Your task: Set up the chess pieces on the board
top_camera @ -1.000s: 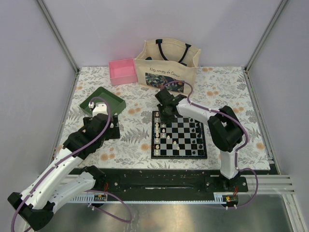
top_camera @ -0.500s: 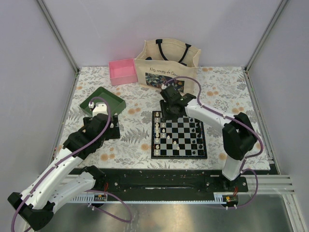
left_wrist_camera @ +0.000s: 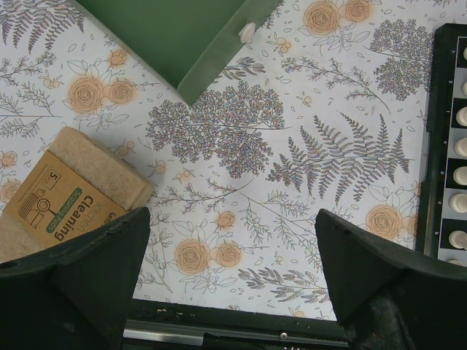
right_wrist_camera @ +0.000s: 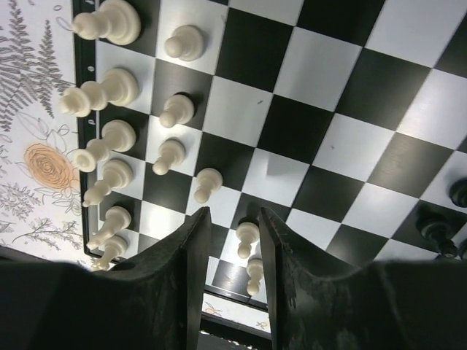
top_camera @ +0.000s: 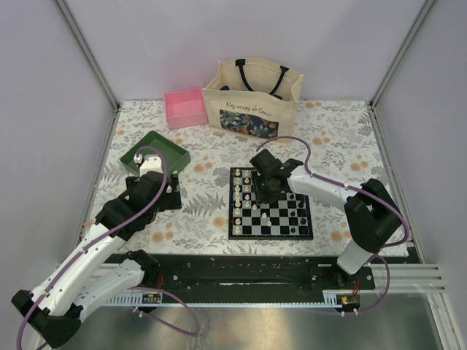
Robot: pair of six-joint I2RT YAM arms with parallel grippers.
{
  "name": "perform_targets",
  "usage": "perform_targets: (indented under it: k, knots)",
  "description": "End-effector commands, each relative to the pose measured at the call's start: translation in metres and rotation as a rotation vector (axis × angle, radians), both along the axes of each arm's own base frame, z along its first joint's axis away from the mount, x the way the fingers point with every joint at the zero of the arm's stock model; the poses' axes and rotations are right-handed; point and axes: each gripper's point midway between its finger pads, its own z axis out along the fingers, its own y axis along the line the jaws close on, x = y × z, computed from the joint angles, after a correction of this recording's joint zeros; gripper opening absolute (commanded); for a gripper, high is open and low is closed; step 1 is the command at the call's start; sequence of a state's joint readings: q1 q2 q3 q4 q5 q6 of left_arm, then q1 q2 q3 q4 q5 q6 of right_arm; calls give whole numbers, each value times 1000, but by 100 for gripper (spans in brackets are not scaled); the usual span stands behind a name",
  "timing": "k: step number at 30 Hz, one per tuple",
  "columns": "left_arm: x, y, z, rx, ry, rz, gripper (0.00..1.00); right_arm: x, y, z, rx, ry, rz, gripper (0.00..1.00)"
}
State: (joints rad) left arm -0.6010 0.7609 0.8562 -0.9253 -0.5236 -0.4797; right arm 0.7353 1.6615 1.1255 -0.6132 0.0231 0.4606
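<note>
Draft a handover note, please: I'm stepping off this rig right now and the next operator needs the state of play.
Left pincer: wide open, empty, hovering beside the green tray.
Right pincer: slightly parted, nothing gripped, low over the white side of the board.
Done: white pieces stand in two rows along one edge.
Left: only a few black pieces on the opposite edge, so fill that side; three white pieces mid-board probably need placing.
</note>
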Motion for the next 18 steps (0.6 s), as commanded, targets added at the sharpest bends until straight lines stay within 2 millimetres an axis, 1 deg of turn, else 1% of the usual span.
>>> perform_targets:
  k: [1,7,12,18]
  knots:
    - [7,-2,14,-29,-51,17,99,-1,21,8,54,-21,29,42]
    - [7,-1,14,-27,-51,19,99,-3,25,8,55,-22,38,42]
    - [7,-1,14,-30,-52,18,99,-3,27,3,47,-13,42,41]
    - [6,-1,14,-28,-51,16,99,-1,32,1,46,-12,50,38]
